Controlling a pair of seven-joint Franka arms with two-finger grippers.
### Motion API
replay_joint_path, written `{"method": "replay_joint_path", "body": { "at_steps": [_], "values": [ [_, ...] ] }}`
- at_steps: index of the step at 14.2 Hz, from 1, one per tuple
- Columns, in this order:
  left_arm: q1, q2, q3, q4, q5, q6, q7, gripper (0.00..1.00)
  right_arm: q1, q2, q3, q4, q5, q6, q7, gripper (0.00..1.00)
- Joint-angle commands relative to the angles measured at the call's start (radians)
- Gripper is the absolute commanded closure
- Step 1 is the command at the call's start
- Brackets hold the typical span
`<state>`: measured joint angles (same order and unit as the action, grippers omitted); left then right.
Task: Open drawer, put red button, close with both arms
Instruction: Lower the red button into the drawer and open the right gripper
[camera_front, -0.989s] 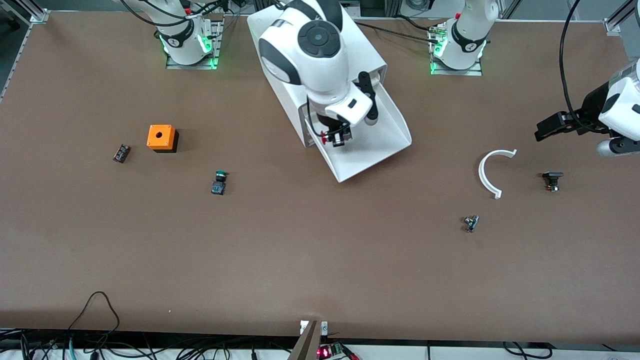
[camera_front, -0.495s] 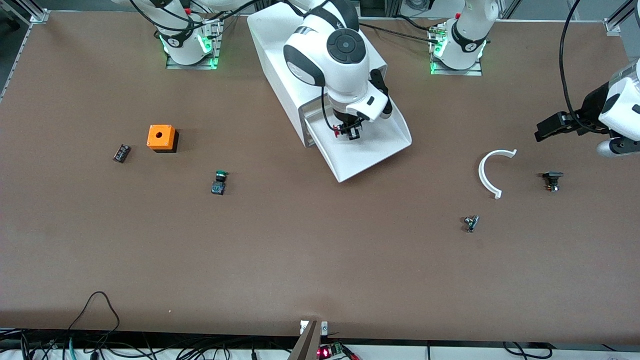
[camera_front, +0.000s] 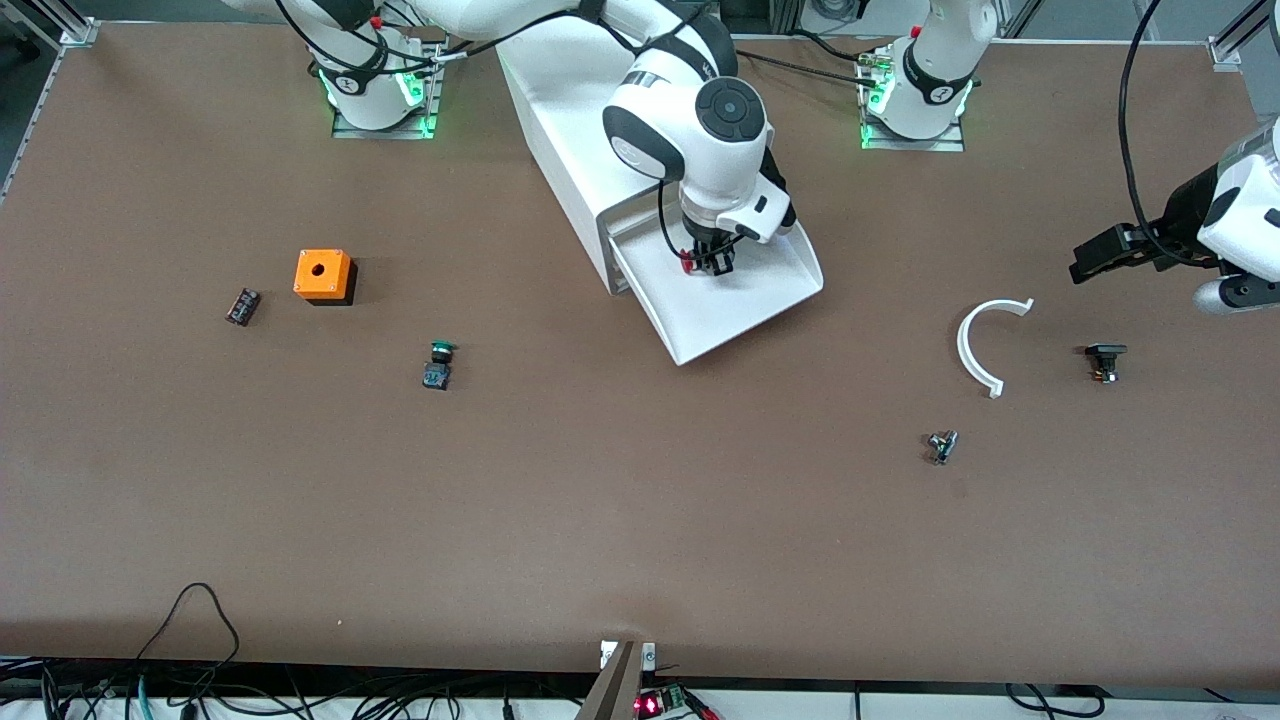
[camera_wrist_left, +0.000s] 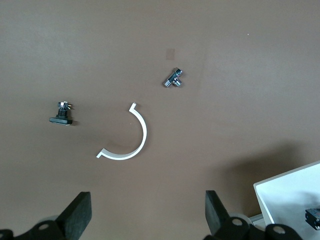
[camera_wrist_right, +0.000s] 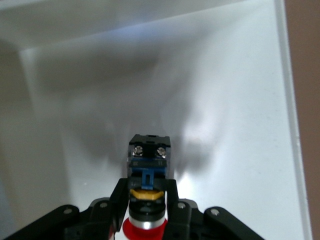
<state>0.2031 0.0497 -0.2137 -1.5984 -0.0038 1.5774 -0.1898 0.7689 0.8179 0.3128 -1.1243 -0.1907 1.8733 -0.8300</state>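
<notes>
We are seeing the right gripper (camera_front: 708, 262) down inside the drawer (camera_front: 760, 290), which is standing pulled out of the white cabinet (camera_front: 560, 130) near the table edge where the arm bases stand. Its two fingers (camera_wrist_right: 119, 200) are opening around the red button (camera_wrist_right: 148, 190) at the neck (the red cap is pointing toward the wrist, the black-and-blue body away from it), and the button is hanging just over the drawer floor or touching it; we cannot tell which.

The left gripper (camera_front: 1100, 252) is waiting in the air near the table's edge at the left arm's end, with its fingers (camera_wrist_left: 77, 212) spread wide and holding nothing. Under it, on the table, are lying a white curved piece (camera_front: 985, 340), a small black part (camera_front: 1104, 360) and a small metal fitting (camera_front: 941, 446).

Toward the right arm's end are resting the orange box (camera_front: 323, 274), the green button (camera_front: 438, 364) and a small dark block (camera_front: 242, 305).
</notes>
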Motion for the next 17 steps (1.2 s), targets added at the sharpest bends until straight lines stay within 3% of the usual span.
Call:
{"method": "replay_joint_path", "body": {
  "at_steps": [1,2,3,9,12,14,16,17],
  "values": [
    [-0.002,0.002,-0.004,0.008,0.027,0.004,-0.011,0.00,0.013,0.027,0.003,0.035,-0.024,0.006,0.006,0.52],
    [-0.002,0.002,-0.004,0.009,0.027,0.004,-0.013,0.00,0.012,0.024,0.003,0.037,-0.023,0.021,0.031,0.16],
    [-0.004,0.004,-0.004,0.012,0.027,0.001,-0.013,0.00,0.007,0.017,0.003,0.043,-0.021,0.023,0.054,0.00],
    [-0.008,0.009,-0.006,0.012,0.027,0.007,-0.003,0.00,-0.052,-0.138,0.000,0.047,0.002,0.007,0.075,0.00],
    [-0.020,0.019,-0.016,-0.003,0.021,0.036,-0.014,0.00,-0.115,-0.239,-0.024,0.040,0.000,-0.065,0.208,0.00],
    [-0.040,0.041,-0.027,-0.044,0.016,0.114,-0.026,0.00,-0.137,-0.279,-0.099,0.038,-0.003,-0.072,0.294,0.00],
    [-0.062,0.056,-0.056,-0.150,0.016,0.261,-0.130,0.00,-0.157,-0.302,-0.181,0.020,0.002,-0.069,0.421,0.00],
    [-0.077,0.068,-0.075,-0.210,0.016,0.345,-0.199,0.00,-0.181,-0.315,-0.191,-0.014,0.003,-0.060,0.481,0.00]
  ]
}}
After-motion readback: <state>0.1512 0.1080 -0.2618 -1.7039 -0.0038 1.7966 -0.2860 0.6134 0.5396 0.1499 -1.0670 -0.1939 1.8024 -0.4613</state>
